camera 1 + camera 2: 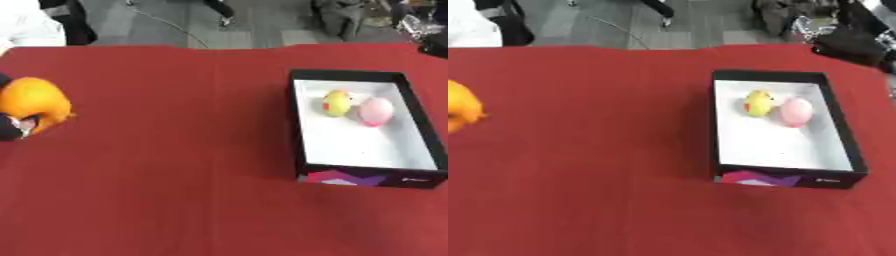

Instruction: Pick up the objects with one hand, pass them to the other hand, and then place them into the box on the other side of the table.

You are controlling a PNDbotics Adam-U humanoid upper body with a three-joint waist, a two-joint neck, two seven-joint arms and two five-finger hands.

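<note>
A round orange object [35, 101] sits at the far left edge, over the red table [175, 150]. My left hand [12, 128] shows as dark fingers curled under and behind it; most of the hand is cut off by the edge. The black box [298, 125] with a white floor stands at the right. Inside it lie a yellow-green egg-shaped object [337, 102] and a pink one [375, 111], side by side at the far end. A black and silver shape [852, 46] juts in at the upper right corner. It looks like my right arm, and its hand cannot be made out.
Beyond the table's far edge is grey floor with chair legs, a cable and people's feet. A white sleeve [26, 25] shows at the upper left, off the table. Red cloth stretches between the orange object and the box.
</note>
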